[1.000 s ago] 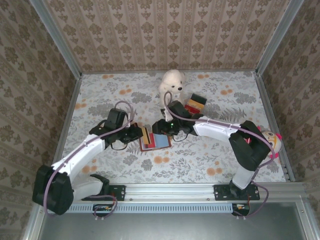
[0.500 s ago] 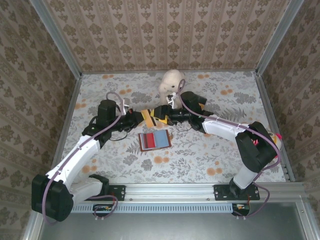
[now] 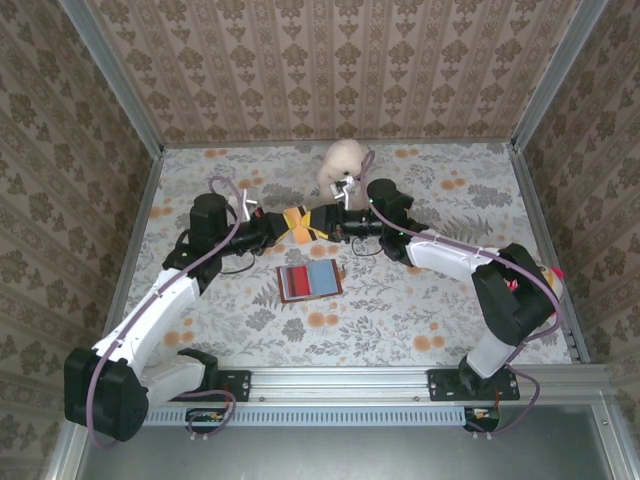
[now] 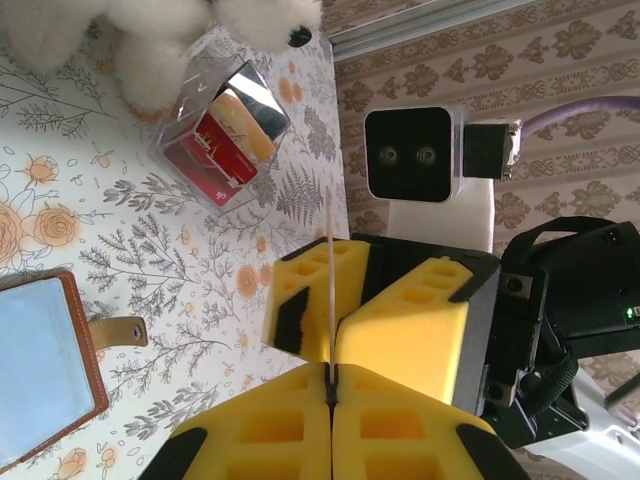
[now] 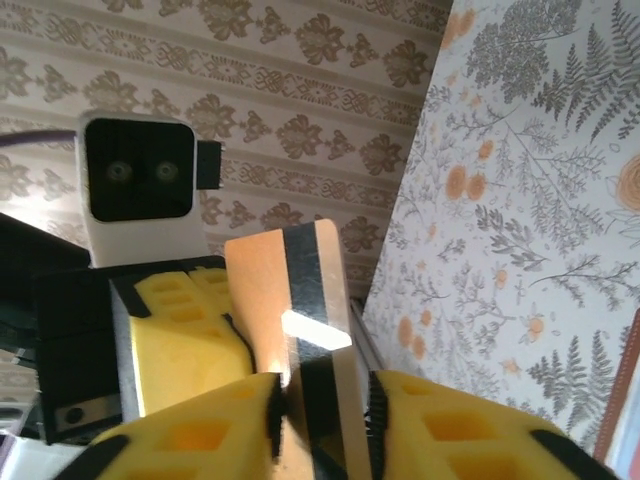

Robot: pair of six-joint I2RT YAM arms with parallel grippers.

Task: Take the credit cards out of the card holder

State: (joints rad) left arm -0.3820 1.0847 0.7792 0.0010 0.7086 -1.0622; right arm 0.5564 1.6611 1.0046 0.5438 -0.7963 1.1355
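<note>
While both arms meet in the air over the floral surface [image 3: 430,320], we see the left end effector [image 4: 330,385] pinched together on a tan credit card [image 5: 288,300] with a black stripe, which stands edge-on between its yellow fingers in the left wrist view. From 3 o'clock in the top view the right end effector [image 5: 322,425] faces it, its fingers on either side of the same card; we cannot tell whether they press on it or stand a little apart. At 6 o'clock of the held card the card holder [image 3: 308,281] lies open and flat on the surface, a red card [image 3: 293,283] on its left half and light-blue lining on its right. At 1 o'clock of the held card sits a white plush toy [image 3: 342,162], and just beside it, in the left wrist view, a clear box [image 4: 222,130] with red and orange pieces inside
</note>
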